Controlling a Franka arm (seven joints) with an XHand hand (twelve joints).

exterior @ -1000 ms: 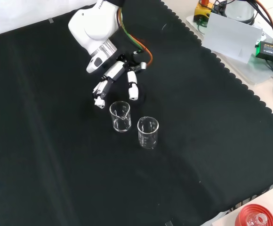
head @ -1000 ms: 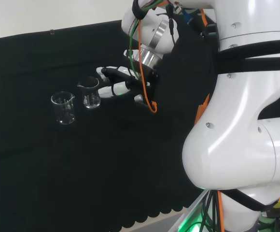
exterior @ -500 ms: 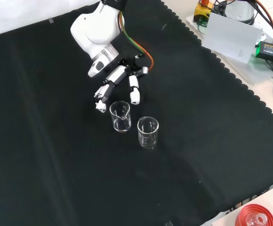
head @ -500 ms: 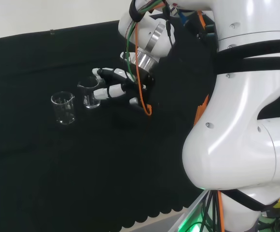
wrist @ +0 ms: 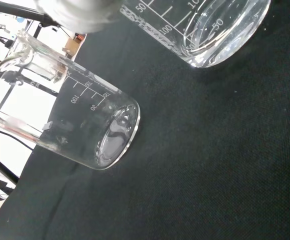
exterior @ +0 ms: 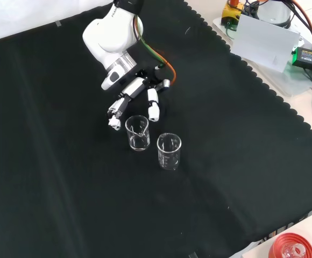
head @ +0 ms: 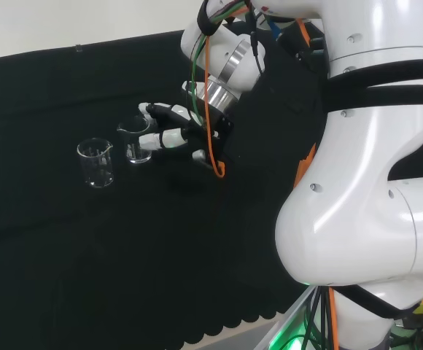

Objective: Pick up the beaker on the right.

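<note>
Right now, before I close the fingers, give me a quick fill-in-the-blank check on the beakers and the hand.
1. The number of clear beakers standing on the black cloth is ____.
2. In the front view, the hand is nearest the beaker on the ____ of the pair.
3. The other beaker and that one both stand ____ on the cloth.
4. The fingers are spread, so the hand is ____.

Missing words: two; left; upright; open
</note>
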